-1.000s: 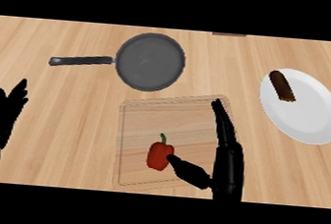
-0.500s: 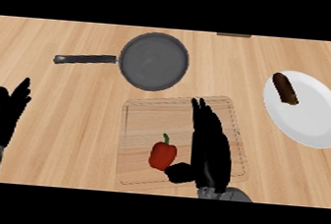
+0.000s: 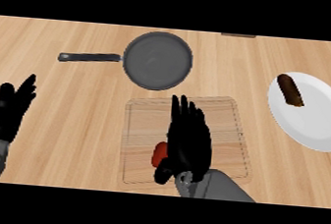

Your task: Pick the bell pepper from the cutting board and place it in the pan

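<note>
A red bell pepper (image 3: 158,154) lies on the wooden cutting board (image 3: 224,138), mostly hidden; only its left side shows. My right hand (image 3: 187,139) is over it, fingers straight and pointing away, thumb down beside the pepper's near side. The dark round pan (image 3: 158,59) sits beyond the board, its black handle (image 3: 90,57) pointing left. My left hand (image 3: 8,112) rests open at the left edge, fingers up.
A white plate (image 3: 320,119) at the right holds a brown sausage-like item (image 3: 292,90). A dark object (image 3: 238,35) peeks in at the far edge of the wooden counter.
My right hand has moved left across the board and now covers most of the pepper, which stood beside it before. The left hand has hardly moved.
</note>
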`<action>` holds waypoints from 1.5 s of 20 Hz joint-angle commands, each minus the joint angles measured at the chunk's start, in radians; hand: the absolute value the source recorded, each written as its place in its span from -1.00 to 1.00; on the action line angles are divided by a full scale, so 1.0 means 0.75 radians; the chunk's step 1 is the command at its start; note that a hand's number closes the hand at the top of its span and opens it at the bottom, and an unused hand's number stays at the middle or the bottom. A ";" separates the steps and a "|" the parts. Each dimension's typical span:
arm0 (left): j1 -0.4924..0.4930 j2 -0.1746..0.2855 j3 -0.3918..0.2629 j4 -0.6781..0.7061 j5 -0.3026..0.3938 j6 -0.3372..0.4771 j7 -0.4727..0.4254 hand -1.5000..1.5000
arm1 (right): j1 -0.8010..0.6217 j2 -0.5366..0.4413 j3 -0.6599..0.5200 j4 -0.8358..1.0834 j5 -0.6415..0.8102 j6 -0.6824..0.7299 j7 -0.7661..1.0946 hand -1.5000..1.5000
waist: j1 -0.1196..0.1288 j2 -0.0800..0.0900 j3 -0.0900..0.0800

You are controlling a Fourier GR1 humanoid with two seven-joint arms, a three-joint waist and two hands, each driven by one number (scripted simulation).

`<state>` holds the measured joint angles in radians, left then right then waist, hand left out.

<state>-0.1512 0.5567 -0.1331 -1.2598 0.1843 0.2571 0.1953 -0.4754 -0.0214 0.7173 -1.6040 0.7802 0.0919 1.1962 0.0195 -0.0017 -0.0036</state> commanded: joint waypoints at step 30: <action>-0.032 -0.015 0.080 0.007 -0.051 -0.068 0.043 0.00 | -0.198 0.027 0.145 0.364 -0.254 -0.071 0.347 -1.00 | -0.003 0.003 0.004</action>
<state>-0.1534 0.5186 -0.0979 -1.2599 0.1371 0.2369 0.2132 -0.5842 -0.0229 0.8216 -1.3630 0.6260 0.0723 1.2405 0.0122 -0.0011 -0.0007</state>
